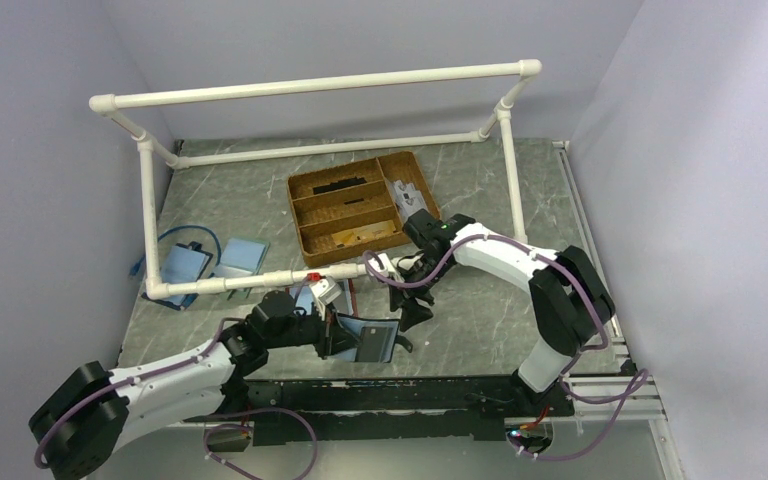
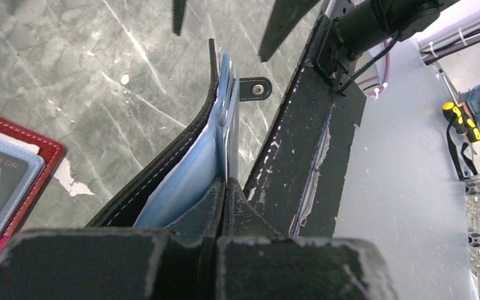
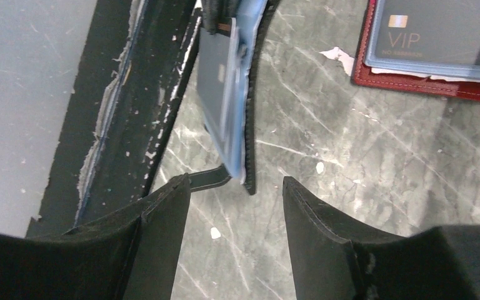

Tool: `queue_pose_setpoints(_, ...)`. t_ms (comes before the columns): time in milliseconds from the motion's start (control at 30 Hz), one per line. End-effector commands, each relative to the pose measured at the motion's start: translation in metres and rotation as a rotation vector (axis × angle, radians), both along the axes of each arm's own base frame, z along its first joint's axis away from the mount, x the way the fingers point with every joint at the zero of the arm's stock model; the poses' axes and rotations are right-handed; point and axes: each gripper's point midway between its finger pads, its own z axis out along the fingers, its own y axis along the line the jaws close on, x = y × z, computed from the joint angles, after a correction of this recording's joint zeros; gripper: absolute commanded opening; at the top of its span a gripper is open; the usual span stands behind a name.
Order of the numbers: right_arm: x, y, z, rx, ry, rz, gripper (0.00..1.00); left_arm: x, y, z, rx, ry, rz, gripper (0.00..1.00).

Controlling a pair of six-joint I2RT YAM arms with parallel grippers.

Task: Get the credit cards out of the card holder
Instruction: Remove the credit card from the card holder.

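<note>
The card holder [image 1: 373, 340] is held up in the air near the table's front edge, slightly open. My left gripper [image 2: 226, 185] is shut on its near end, pinching one half with its light blue sleeves [image 2: 187, 175]. Its black stitched cover [image 2: 176, 145] bows to the left, and its snap strap [image 2: 254, 89] sticks out to the right. My right gripper [image 3: 236, 184] is open and empty, its jaws just short of the holder's far end [image 3: 250, 134]. A blue-grey credit card [image 3: 214, 87] with a chip sits in a sleeve. The other card is not visible.
A red-edged wallet [image 3: 425, 84] holding a grey VIP card [image 3: 437, 31] lies open on the marble table beside the holder; it also shows in the left wrist view [image 2: 34, 165]. The black front rail [image 3: 131, 112] runs close by. A wooden tray [image 1: 360, 205] and a white pipe frame [image 1: 310, 85] stand behind.
</note>
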Motion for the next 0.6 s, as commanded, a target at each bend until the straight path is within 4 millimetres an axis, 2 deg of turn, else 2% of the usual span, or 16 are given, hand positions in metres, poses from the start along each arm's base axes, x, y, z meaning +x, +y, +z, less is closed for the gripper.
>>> queue_pose_setpoints(0,0.008,0.009,-0.004,0.032,-0.043,0.008,0.59,0.003,-0.016,0.043,-0.130,-0.114,-0.064,0.00)
queue_pose_setpoints(133,0.000,0.015,-0.008,0.026,-0.007,0.025,0.59,0.002,-0.017,0.048,-0.155,-0.128,-0.067,0.00)
queue_pose_setpoints(233,-0.009,0.021,-0.008,0.029,0.030,0.053,0.53,0.003,-0.016,0.049,-0.155,-0.131,-0.058,0.00)
queue_pose_setpoints(400,-0.015,0.023,-0.008,0.009,0.063,0.088,0.29,0.003,-0.013,0.048,-0.150,-0.133,-0.044,0.00)
queue_pose_setpoints(500,-0.015,0.021,-0.008,0.002,0.055,0.093,0.21,0.003,-0.010,0.048,-0.140,-0.136,-0.034,0.00)
queue_pose_setpoints(567,-0.015,0.021,-0.007,0.004,0.057,0.098,0.11,0.002,-0.006,0.049,-0.130,-0.139,-0.025,0.00)
